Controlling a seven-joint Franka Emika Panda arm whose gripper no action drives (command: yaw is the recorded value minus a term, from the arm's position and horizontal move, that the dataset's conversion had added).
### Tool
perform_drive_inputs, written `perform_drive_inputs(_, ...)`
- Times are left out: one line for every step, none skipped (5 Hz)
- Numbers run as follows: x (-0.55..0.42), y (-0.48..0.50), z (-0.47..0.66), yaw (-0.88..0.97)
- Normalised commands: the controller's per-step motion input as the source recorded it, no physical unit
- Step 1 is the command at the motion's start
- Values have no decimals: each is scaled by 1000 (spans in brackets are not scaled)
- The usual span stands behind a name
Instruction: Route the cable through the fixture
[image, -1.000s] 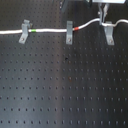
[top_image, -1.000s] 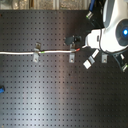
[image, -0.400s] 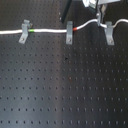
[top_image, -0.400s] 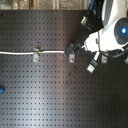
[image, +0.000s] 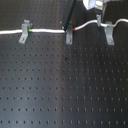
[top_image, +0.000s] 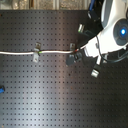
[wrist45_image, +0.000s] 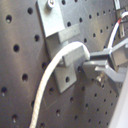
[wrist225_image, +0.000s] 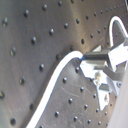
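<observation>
1. Black perforated board (image: 60, 90) carries three grey clips in the first exterior view.
2. White cable (image: 47, 31) runs through the left clip (image: 23, 31) and middle clip (image: 68, 35), reaching the fixture (image: 108, 33).
3. Gripper (wrist45_image: 90, 65), fingers seemingly clamped on the cable at the fixture.
4. Small blue object (top_image: 2, 90), unidentifiable.
</observation>
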Motion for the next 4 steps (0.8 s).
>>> perform_drive_inputs(29, 14, 41, -754)
perform_drive_inputs(38, 33, 0, -783)
perform_drive_inputs(-9, 168, -2, -714)
perform_drive_inputs(-221, 427, 46, -226)
